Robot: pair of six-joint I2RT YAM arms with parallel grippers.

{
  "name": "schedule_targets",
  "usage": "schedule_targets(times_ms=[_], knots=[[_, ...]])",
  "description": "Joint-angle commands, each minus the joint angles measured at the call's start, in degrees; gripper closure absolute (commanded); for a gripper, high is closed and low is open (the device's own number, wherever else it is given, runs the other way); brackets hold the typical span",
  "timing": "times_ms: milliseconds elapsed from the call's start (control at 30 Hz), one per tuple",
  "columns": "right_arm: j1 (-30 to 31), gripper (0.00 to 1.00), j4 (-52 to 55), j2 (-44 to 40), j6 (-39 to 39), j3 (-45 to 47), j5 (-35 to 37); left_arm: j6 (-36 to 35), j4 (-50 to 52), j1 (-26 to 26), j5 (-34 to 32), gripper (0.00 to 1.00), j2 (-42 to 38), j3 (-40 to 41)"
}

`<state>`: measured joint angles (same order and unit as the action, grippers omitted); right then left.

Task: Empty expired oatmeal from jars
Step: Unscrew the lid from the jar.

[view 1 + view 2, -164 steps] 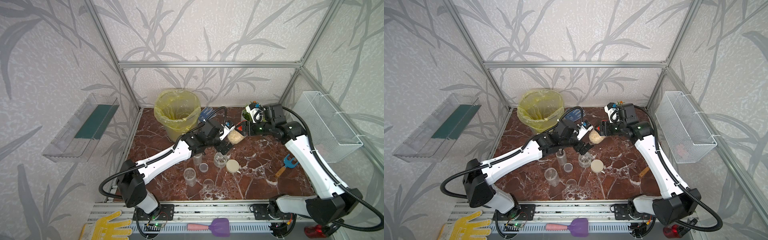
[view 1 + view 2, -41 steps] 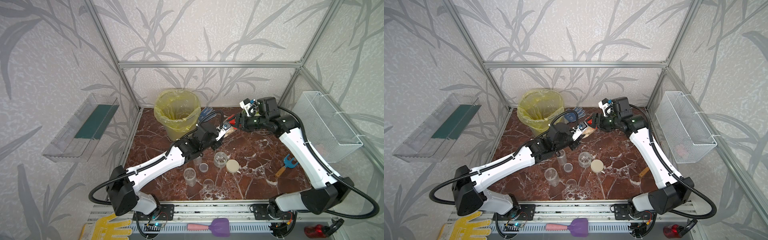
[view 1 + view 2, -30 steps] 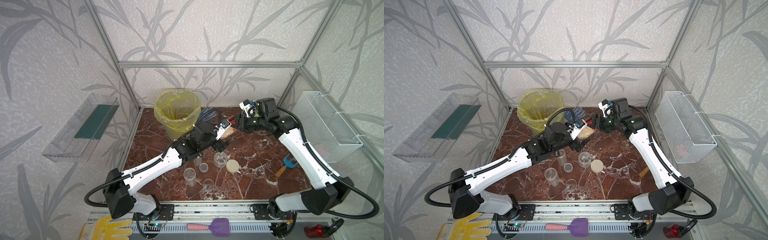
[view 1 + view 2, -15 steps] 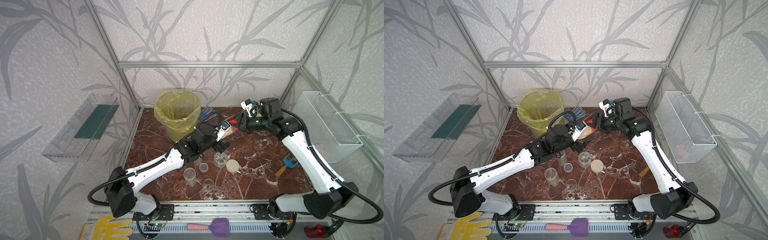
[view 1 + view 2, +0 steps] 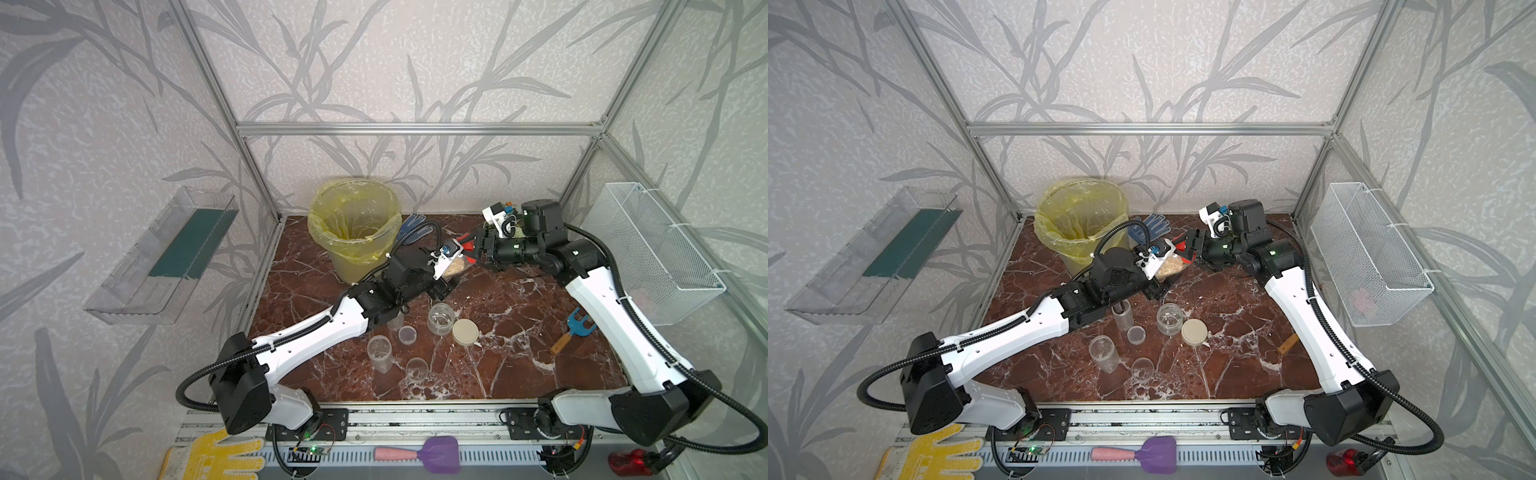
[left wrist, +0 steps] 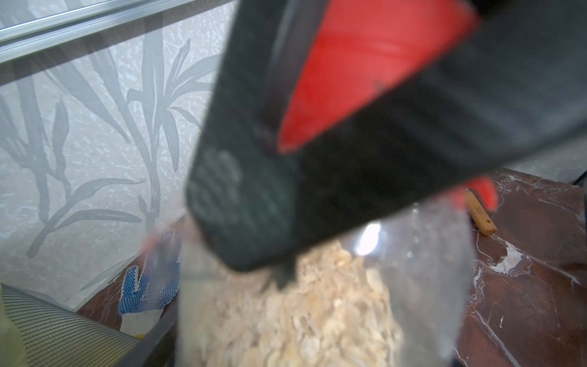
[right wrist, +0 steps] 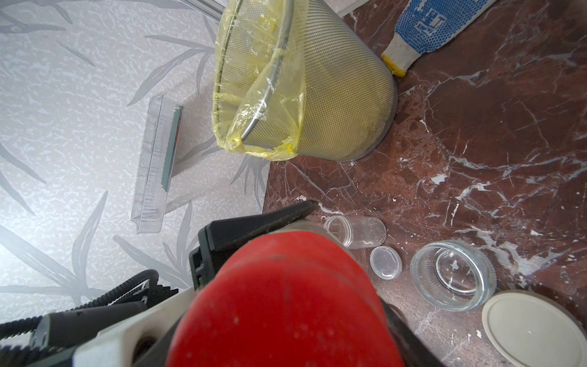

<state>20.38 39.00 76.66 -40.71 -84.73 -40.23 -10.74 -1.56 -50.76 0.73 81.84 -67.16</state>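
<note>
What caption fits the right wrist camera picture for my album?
Round red plastic cap up close, with squat clear glass jar, round beige lid and yellow-lined mesh bucket beyond.

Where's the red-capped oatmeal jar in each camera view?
Top view: red-capped jar raised, right of the yellow-lined bucket.
Top view: same place.
Left wrist: close up, oatmeal inside.
Right wrist: red cap nearest the camera.
Shared landmark: blue-dotted glove.
</note>
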Motion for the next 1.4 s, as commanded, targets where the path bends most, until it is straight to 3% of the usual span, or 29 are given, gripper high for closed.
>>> schedule_targets(times_ms=[0, 100, 167, 333, 467, 633, 767, 1100, 1367], knots=[[0.4, 0.77, -3.1, -2.7, -0.9, 0.0, -3.6, 0.5, -0.6, -0.2, 1.3, 0.31, 1.5, -2.2], [0.4, 0.75, -3.5, -3.0, -0.8, 0.3, -4.1, 0.9, -0.5, -0.2, 1.1, 0.49, 1.9, -2.6], [0.4, 0.61, -3.0, -3.0, -0.5, 0.4, -4.6, 1.2, -0.8, -0.3, 0.5, 0.59, 2.2, -2.9], [0.0, 0.25, -1.5, -5.3, 0.0, 1.2, -0.7, 0.4, -0.2, 0.0, -0.6, 0.67, 2.0, -2.9], [-3.5, 0.11, -0.2, -8.5, -1.1, 2.3, 2.3, -0.8, -0.4, 0.1, -1.8, 0.69, 0.7, -1.5], [-9.7, 0.08, -0.5, -10.8, -3.4, 4.0, -3.5, -4.2, 1.0, 0.0, -2.6, 0.71, -0.2, -1.4], [-11.2, 0.08, 3.2, -9.7, -3.1, 3.0, -7.1, -7.7, 3.2, -0.6, -4.7, 0.73, 0.5, -2.5], [-10.8, 0.10, 6.1, -4.4, -3.0, -0.3, -6.3, -11.2, 3.1, -1.4, -6.6, 0.75, 0.4, -1.6], [-6.7, 0.14, 5.9, 0.0, -2.7, -3.9, -5.5, -12.8, 3.1, -1.7, -6.4, 0.76, 0.5, -1.4]])
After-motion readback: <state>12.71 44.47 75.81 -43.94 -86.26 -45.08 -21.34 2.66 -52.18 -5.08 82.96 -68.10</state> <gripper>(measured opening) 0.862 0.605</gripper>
